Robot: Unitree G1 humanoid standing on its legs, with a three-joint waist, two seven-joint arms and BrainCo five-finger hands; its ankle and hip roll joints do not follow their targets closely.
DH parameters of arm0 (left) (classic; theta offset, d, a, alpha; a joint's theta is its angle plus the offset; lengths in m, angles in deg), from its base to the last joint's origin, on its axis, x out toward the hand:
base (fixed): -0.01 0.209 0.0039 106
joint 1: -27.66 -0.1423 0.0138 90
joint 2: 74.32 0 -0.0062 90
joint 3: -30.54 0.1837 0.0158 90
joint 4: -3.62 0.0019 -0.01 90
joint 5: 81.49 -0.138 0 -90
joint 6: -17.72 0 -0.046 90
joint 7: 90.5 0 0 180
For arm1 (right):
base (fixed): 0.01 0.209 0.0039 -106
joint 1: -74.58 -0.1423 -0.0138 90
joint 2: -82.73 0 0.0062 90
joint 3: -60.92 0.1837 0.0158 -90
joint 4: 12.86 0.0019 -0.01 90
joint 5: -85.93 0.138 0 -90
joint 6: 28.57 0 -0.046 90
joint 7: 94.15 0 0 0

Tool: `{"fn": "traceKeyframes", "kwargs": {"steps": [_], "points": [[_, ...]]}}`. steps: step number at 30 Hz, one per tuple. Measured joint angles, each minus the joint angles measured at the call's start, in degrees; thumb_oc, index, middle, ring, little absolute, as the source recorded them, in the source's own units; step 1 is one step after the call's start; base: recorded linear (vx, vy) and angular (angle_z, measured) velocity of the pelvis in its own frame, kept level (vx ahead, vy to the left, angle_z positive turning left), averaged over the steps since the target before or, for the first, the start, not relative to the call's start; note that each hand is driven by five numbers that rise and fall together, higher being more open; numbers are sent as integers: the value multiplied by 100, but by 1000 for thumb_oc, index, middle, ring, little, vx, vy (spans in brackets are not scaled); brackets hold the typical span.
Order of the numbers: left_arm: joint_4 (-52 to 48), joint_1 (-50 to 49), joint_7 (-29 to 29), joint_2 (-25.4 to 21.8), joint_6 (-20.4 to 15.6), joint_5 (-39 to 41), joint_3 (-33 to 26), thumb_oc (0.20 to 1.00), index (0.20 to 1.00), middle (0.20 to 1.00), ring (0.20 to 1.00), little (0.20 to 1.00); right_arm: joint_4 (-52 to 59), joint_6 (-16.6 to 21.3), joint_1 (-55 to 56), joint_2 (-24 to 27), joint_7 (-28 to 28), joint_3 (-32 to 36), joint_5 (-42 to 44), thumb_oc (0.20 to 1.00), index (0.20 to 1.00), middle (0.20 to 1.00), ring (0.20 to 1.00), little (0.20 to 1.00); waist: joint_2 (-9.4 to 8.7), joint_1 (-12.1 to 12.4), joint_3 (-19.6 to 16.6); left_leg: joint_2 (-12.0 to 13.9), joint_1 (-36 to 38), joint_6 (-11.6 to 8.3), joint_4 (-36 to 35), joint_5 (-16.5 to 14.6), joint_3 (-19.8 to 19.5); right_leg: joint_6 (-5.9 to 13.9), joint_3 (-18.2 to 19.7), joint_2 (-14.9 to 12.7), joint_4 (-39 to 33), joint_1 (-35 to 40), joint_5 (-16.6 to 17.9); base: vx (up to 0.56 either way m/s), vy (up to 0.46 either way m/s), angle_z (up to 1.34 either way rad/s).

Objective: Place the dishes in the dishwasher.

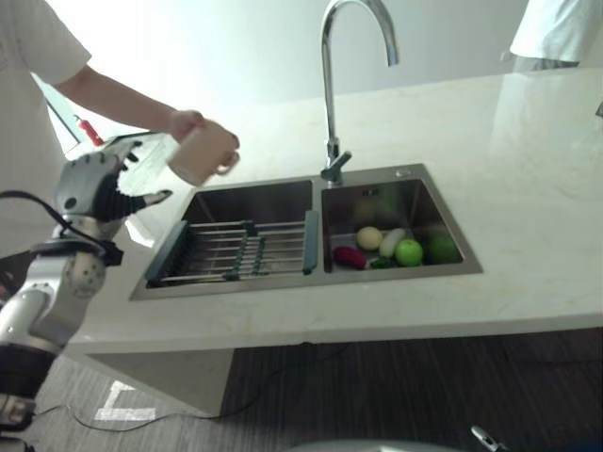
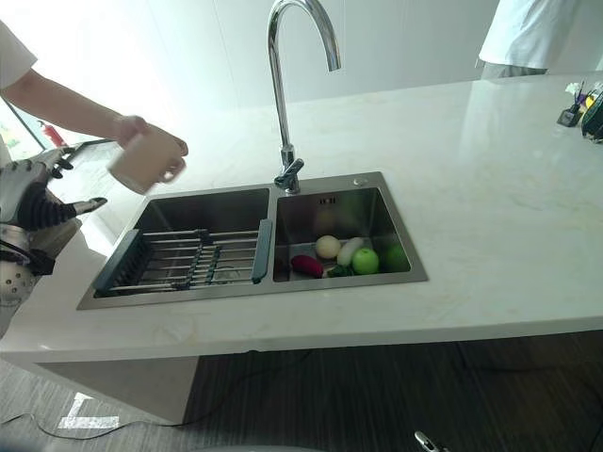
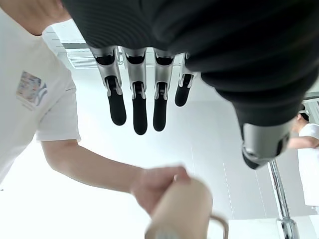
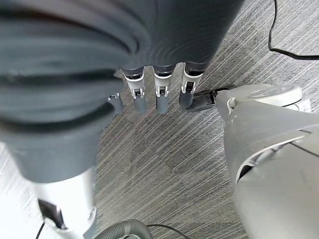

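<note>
Silver left hand (image 1: 94, 188), fingers straight and empty, raised beside the sink (image 1: 283, 282). Beyond it, a person's hand (image 1: 186, 122) holds a beige mug (image 1: 202, 153) above the counter (image 1: 528, 169), tilted, handle toward the sink. Right hand (image 4: 154, 92) relaxed, empty.

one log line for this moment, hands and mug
left hand: open, raised near mug | mug: held by person's hand | right hand: open, idle
</note>
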Motion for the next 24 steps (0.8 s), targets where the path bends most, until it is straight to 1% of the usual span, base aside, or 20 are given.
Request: {"fn": "traceKeyframes", "kwargs": {"steps": [2, 4, 5, 6, 8, 10, 14, 16, 18, 21, 22, 24], "points": [[7, 2, 1, 24, 1, 1, 51, 200, 200, 200, 200, 200, -21, 0, 18, -9, -5, -1, -2, 1000, 1000, 1000, 1000, 1000, -56, -3, -35, 1, 31, 4, -1, -4, 3, 31, 4, -5, 0, 33, -26, 16, 1, -1], [8, 1, 1, 25, -3, 11, 104, 200, 200, 200, 200, 200, -61, -4, 51, -15, -10, -1, -6, 1000, 1000, 1000, 1000, 1000, -102, -6, -65, 1, 37, 51, -1, -35, 2, 30, 6, -8, 0, 28, -46, 0, 0, 0], [11, 1, 0, 26, -4, 35, 106, 347, 347, 347, 347, 347, -68, -8, 67, -14, -12, 1, -11, 1000, 1000, 1000, 1000, 1000, -115, -7, -73, 1, 34, 51, -1, -35, 2, 29, 7, -10, 0, 26, -47, 0, 0, 0], [13, 1, -9, 27, -6, 95, 106, 1000, 1000, 1000, 1000, 1000, -68, -12, 90, -15, -13, 5, -17, 1000, 1000, 1000, 1000, 1000, -127, -7, -82, 1, 31, 52, -1, -35, 2, 29, 10, -10, 0, 24, -47, 0, 0, 0], [22, 3, -11, 110, -11, 307, 90, 1000, 1000, 1000, 1000, 1000, -74, -13, 191, -28, -13, 67, -55, 1000, 1000, 1000, 1000, 1000, -137, -7, -91, 0, 27, 52, -2, -35, 4, 24, 16, -13, 1, 21, -50, 0, 0, 0], [21, -2, -6, 236, -24, 320, 94, 1000, 1000, 1000, 1000, 1000, -102, -13, 225, -61, -12, 174, -86, 1000, 1000, 1000, 1000, 1000, -133, -7, -97, 2, 27, 52, -1, -35, 4, -25, 20, -13, 1, 18, -79, 0, 0, 0], [-1, -7, 5, 529, -69, 345, 71, 1000, 1000, 1000, 1000, 1000, -170, -13, 286, -90, -12, 184, -124, 1000, 1000, 1000, 1000, 1000, -147, -13, -118, 2, 30, 52, -1, -35, 17, -27, 34, -5, 0, 1, -79, 0, 0, 0], [-10, -7, 10, 595, -89, 536, 70, 1000, 1000, 1000, 1000, 1000, -170, -13, 318, -96, -12, 184, -221, 1000, 1000, 1000, 1000, 1000, -165, -28, -129, 0, 29, 53, -1, -35, 25, -26, 41, -4, 1, -10, -77, 0, 0, 0], [-43, -22, 47, 868, -197, 800, 56, 1000, 1000, 1000, 1000, 1000, -171, -10, 336, -121, -12, 184, -224, 1000, 1000, 1000, 1000, 1000, -181, -31, -146, -4, 37, 53, -1, -35, 27, -26, 43, -5, 1, -9, -79, 0, 0, 0], [-69, -32, 263, 1238, -442, 1290, 61, 1000, 1000, 1000, 1000, 1000, -169, 0, 314, -170, -12, 182, -227, 1000, 1000, 1000, 1000, 1000, -205, -33, -152, -3, 33, 53, -1, -35, 29, -26, 45, -3, 1, -16, -79, 0, 0, 0], [-141, -68, 450, 1543, -619, 1876, 58, 1000, 1000, 1000, 1000, 1000, -168, 1, 301, -224, -9, 180, -227, 1000, 1000, 1000, 1000, 1000, -217, -31, -154, -4, 36, 53, -1, -35, 29, -26, 46, -3, 1, -14, -79, 0, 0, 0], [-246, -182, 689, 1808, -795, 2457, 64, 1000, 1000, 1000, 1000, 1000, -170, 2, 279, -253, 2, 177, -226, 1000, 1000, 1000, 1000, 1000, -227, -37, -152, -4, 39, 53, -1, -35, 35, -27, 55, -3, 0, -19, -79, 0, 0, 0]]}}
